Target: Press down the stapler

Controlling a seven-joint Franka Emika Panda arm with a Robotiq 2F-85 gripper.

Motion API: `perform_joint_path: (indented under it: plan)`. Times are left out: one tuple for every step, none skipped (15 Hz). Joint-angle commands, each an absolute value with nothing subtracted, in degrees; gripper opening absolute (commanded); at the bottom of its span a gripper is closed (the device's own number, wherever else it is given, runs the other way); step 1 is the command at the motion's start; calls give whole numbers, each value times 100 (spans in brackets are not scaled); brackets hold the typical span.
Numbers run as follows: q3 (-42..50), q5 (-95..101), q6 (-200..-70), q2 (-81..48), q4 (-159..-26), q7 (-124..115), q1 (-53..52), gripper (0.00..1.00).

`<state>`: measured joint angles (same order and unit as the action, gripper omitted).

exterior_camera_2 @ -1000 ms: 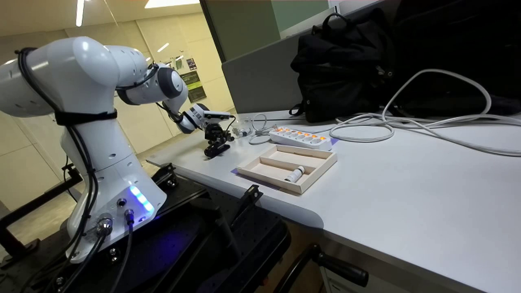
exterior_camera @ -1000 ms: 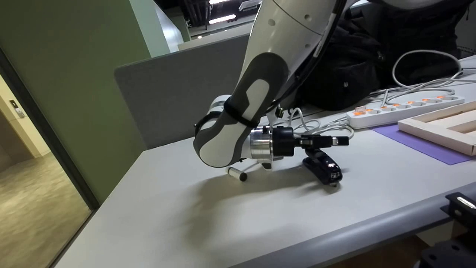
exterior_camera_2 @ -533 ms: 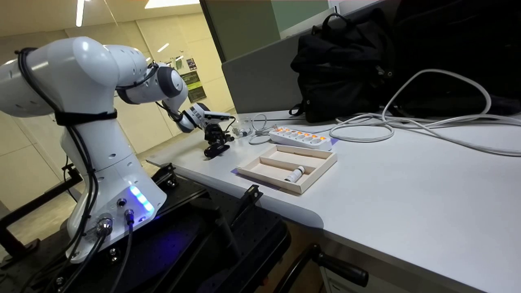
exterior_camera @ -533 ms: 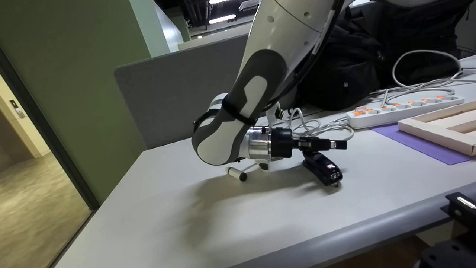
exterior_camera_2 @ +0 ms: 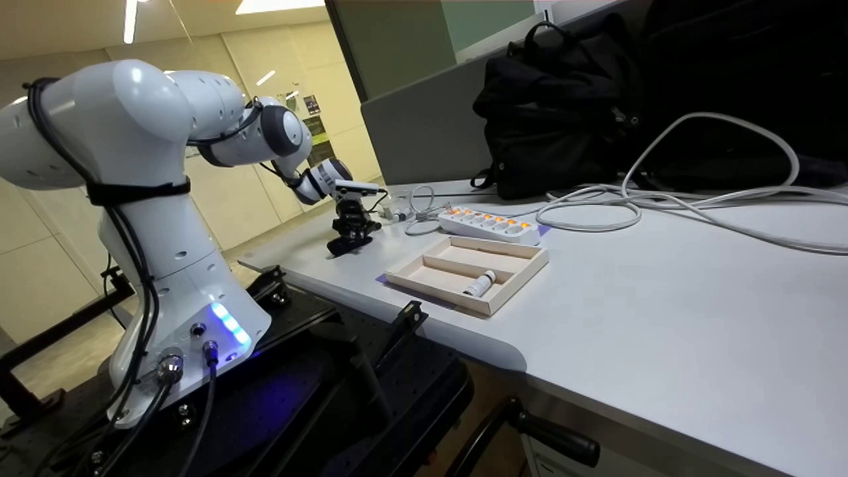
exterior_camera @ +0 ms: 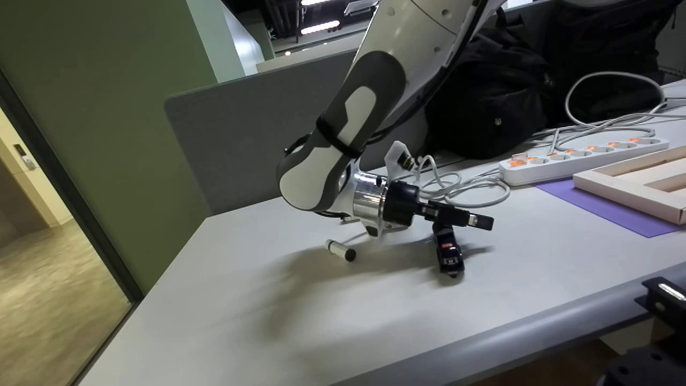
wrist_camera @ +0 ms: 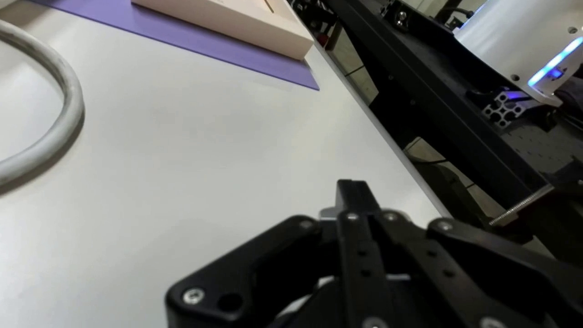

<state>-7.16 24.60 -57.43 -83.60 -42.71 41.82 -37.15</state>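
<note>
So, in an exterior view, the gripper (exterior_camera: 485, 221) has tipped from nearly level to a slant, its fingertips now lower than their root; the stapler (exterior_camera: 449, 253), resting on the table (exterior_camera: 214, 321) to the left of the wooden tray (exterior_camera: 627, 197) as pictured and well apart from it, has turned at the same time; its near end has swung farther from the tray, so the push seems to have gone sideways at least in part; for a task of pressing down, that looks more like a swivel than a clean press, and whether the stapler's top has been lowered I cannot tell; the fingers cross over its far end and appear to touch it from above, their tips reaching past it on the tray's side.

In an exterior view, with a white tube (exterior_camera_2: 480, 283) lying inside the tray, the gripper stands a little steeper than a moment ago; the stapler lies right under it, left of the tray, shifted only slightly, its outline partly lost against the black fingers.

In the wrist view, a purple sheet (wrist_camera: 182, 36) shows under the tray; the jaws are pressed together, nothing visible between them; the stapler cannot be seen there, probably hidden beneath the fingers.
</note>
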Motion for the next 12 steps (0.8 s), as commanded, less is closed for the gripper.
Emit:
perform_joint_path:
  plan:
    - [-762,2239,-6337,-8669,-3925,3746,-3658,0]
    - [-741,2253,-6350,-8670,-3941,3702,-3664,0]
    - [-725,2283,-6353,-8672,-3953,3680,-3678,0]
    - [-709,2318,-6361,-8670,-3975,3645,-3696,0]
    - [-693,2344,-6394,-8662,-4013,3612,-3709,0]
    - [-681,2368,-6441,-8658,-4036,3580,-3719,0]
    - [-684,2374,-6457,-8655,-4049,3563,-3720,0]
    - [-695,2379,-6483,-8651,-4063,3586,-3720,0]
    - [-720,2358,-6476,-8654,-4064,3629,-3708,0]
    - [-739,2335,-6443,-8655,-4075,3663,-3695,0]
    - [-757,2300,-6407,-8655,-4091,3665,-3681,0]
    - [-767,2278,-6360,-8657,-4109,3679,-3671,0]
